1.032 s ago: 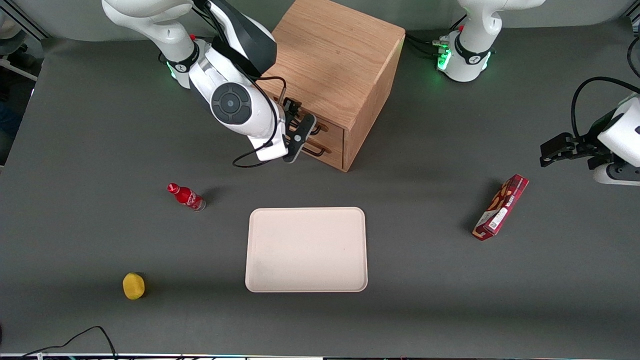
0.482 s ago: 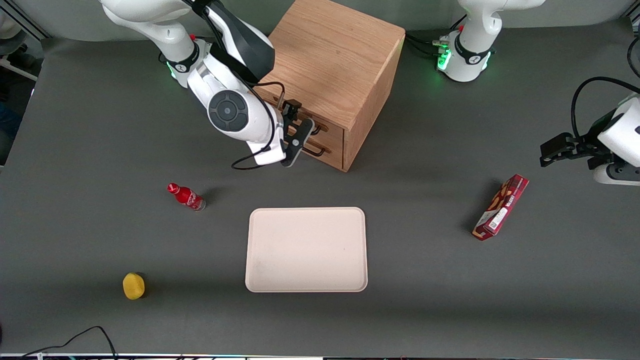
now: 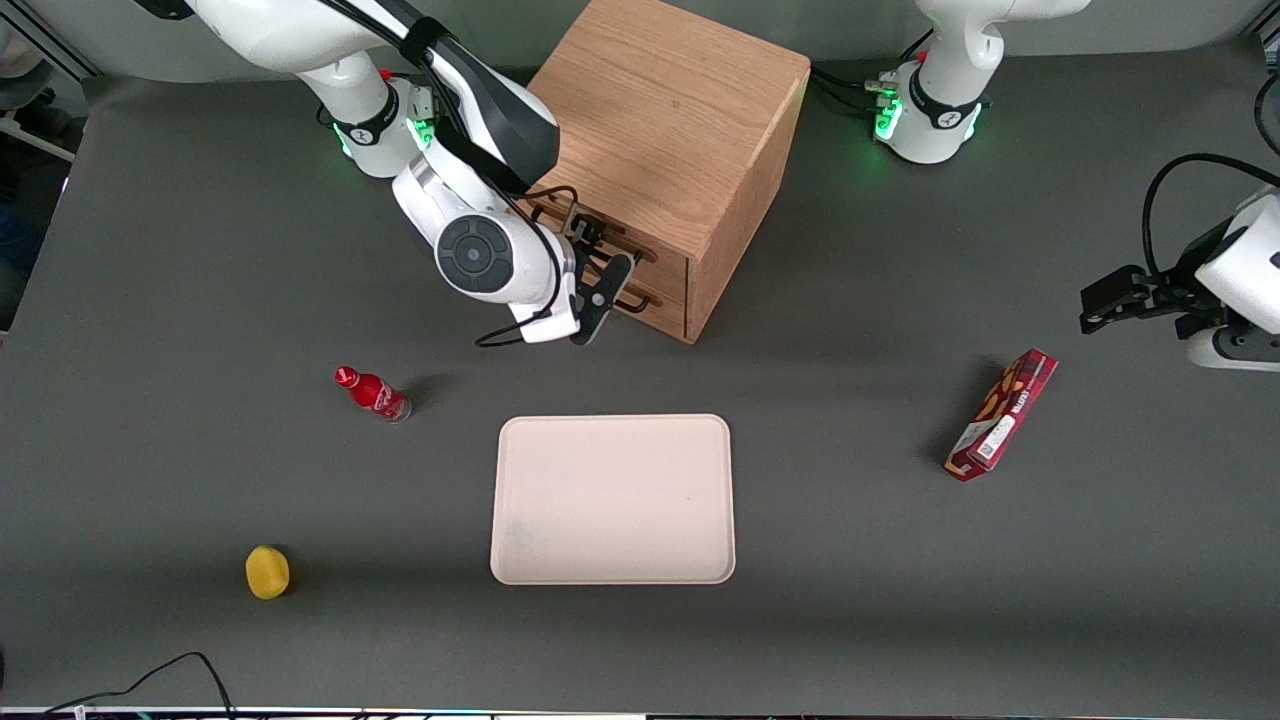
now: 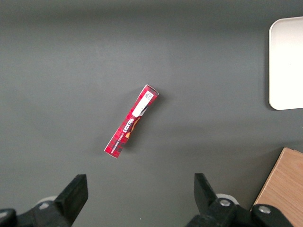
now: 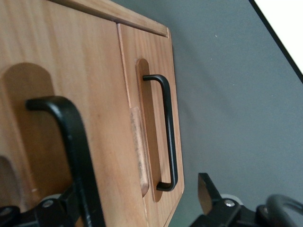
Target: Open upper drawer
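**A:** What lies nearest the front camera?

**B:** A small round yellow object (image 3: 267,572), well nearer than the cube-shaped light-oak wooden cabinet (image 3: 670,120) and toward the working arm's end of the table. Next comes a flat cream rectangular tray (image 3: 612,498), between the camera and the cabinet.

**A:** And closer to the cabinet?

**B:** A long red cardboard snack box (image 3: 1002,414) lies toward the parked arm's end. A small red bottle with a red cap (image 3: 372,393) stands upright toward the working arm's end. Both are nearer the camera than the cabinet and well apart from it.

**A:** Where is the gripper?

**B:** The black two-finger gripper (image 3: 605,275) is right in front of the cabinet's drawers. In the wrist view the gripper (image 5: 135,198) has its fingers spread. The upper drawer's long black bar handle (image 5: 75,142) runs into the gap, just beside one finger (image 5: 52,208), and is not pinched.

**A:** And the drawer itself?

**B:** The upper drawer (image 5: 57,56), the wide light-oak front at the top of the cabinet, sits level with the matching bottom drawer (image 5: 151,56), which carries its own black handle (image 5: 170,137).
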Controlling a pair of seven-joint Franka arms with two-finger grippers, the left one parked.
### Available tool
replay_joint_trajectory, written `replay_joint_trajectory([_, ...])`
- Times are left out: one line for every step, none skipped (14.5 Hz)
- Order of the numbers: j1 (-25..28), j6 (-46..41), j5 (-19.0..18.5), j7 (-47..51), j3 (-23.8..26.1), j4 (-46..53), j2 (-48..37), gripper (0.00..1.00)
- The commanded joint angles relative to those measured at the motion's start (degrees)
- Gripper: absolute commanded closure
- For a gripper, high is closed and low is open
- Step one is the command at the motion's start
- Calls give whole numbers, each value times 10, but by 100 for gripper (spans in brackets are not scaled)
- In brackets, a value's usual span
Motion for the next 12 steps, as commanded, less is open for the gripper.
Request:
replay_joint_trajectory([2, -19, 17, 14, 7, 16, 2, 0])
replay_joint_trajectory([2, -17, 17, 14, 6, 16, 3, 0])
replay_joint_trajectory([2, -16, 17, 13, 6, 16, 3, 0])
replay_joint_trajectory([2, -15, 17, 13, 6, 15, 4, 0])
replay_joint_trajectory([2, -15, 16, 12, 6, 16, 8, 0])
replay_joint_trajectory([2, -14, 15, 12, 6, 16, 9, 0])
replay_joint_trajectory([2, -13, 13, 12, 5, 17, 11, 0])
replay_joint_trajectory([2, -10, 10, 11, 4, 17, 11, 0])
replay_joint_trajectory([1, -9, 9, 10, 3, 24, 11, 0])
replay_joint_trajectory([1, -9, 7, 10, 3, 30, 11, 0])
replay_joint_trajectory([1, -9, -1, 2, 2, 33, 11, 0])
replay_joint_trajectory([0, -9, -7, -1, 2, 38, 12, 0])
